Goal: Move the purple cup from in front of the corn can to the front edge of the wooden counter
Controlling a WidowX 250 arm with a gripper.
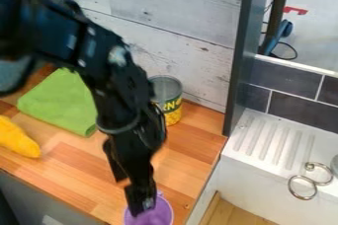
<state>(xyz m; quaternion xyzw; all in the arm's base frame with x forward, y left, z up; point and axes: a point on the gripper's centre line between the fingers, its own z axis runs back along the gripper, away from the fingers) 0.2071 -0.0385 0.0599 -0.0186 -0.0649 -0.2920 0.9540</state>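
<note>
Camera view: we see the black gripper (139, 208) at the bottom of the counter, its tip at the rim of a purple cup (159, 216), the thing nearest to it. We cannot tell whether the gripper is open or closed, nor whether it has hold of the cup or merely overlaps it from this angle. Working this close to a rim, we would do best to keep the tip upright and ease it in slowly, since a sideways push could tip a light cup or slide it along the wood. We would want any grip to be gentle and well seated on the wall, and we would judge contact by the cup's own small shifts, as the arm hides part of it. Around it we have a wooden counter (188, 152) in warm strips, with a green cloth (58, 101) lying towards the back left and a yellow object (18, 139) at the left edge. Behind the arm, a can (167, 95) stands upright near the pale plank wall (172, 4). To the right we find a dark post (239, 46), dark tiles (289, 83) and a white ridged draining board (264, 137), with metal rings (303, 187) by its edge.
</note>
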